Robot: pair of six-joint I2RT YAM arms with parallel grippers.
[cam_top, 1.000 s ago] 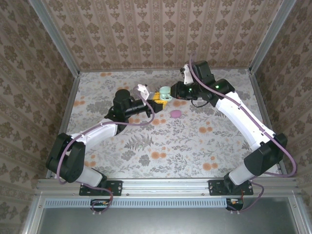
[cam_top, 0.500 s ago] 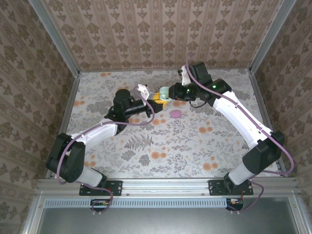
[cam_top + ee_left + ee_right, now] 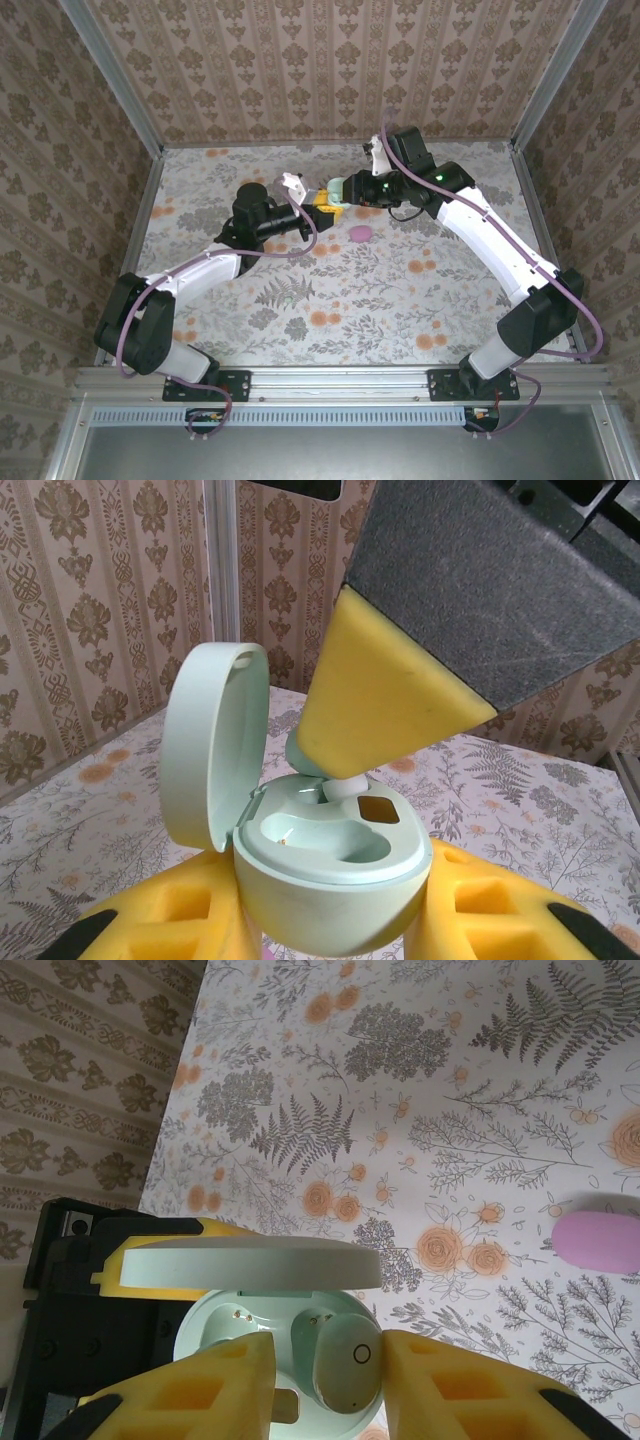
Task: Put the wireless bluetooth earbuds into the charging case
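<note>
1. The mint charging case [image 3: 335,875], its lid raised, is clamped between the fingers of the left claw [image 3: 335,915].
2. The pale earbud [image 3: 345,1362] is seated in a well of the case.
3. The right claw [image 3: 330,1365] is parted slightly around the earbud, with one finger just beside it and the other apart.

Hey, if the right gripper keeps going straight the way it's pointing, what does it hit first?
Most likely the pale earbud sitting in the open mint case, between the right gripper's fingers; depth is unclear.
</note>
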